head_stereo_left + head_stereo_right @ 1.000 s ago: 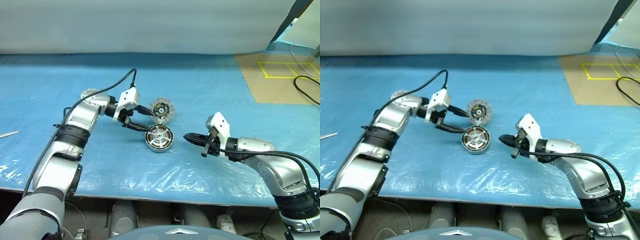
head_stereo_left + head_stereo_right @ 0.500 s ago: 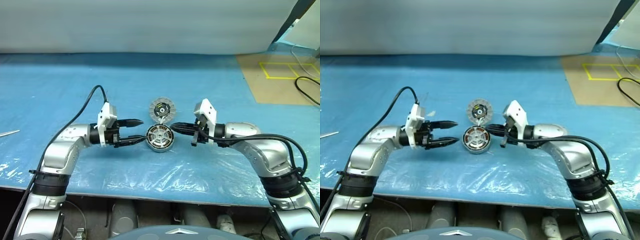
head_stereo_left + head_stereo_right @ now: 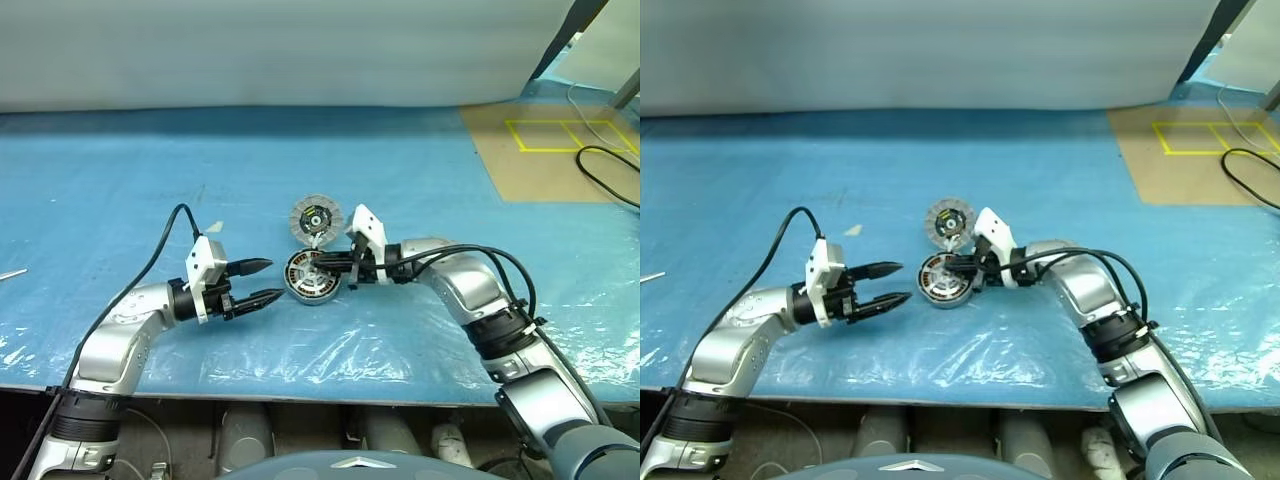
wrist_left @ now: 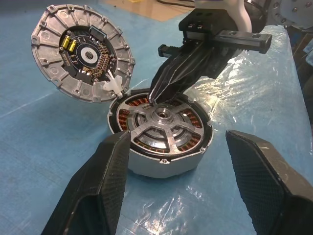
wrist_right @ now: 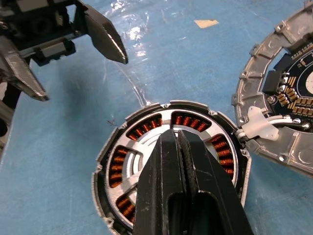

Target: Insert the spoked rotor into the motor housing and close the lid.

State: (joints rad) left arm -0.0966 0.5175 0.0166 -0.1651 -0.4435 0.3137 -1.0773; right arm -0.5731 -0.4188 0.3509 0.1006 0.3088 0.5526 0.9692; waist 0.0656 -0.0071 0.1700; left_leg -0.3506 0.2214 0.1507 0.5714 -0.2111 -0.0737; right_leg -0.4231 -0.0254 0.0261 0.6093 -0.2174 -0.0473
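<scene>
Blue plastic-covered table (image 3: pixel 420 180) with no writing legible, shallow round grey metal motor housing (image 3: pixel 312 279) set at its middle, spoked rotor (image 4: pixel 164 122) seated inside over copper windings, ribbed silver lid (image 3: pixel 316 217) hinged upright, right pincer (image 3: pixel 318 266) clenched empty, now brought onto the rotor hub, left pincer (image 3: pixel 262 282) released, drawn back beside the housing.

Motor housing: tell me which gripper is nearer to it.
Right. The right gripper is shut, its tip over the motor housing; the left gripper waits open beside it.
</scene>
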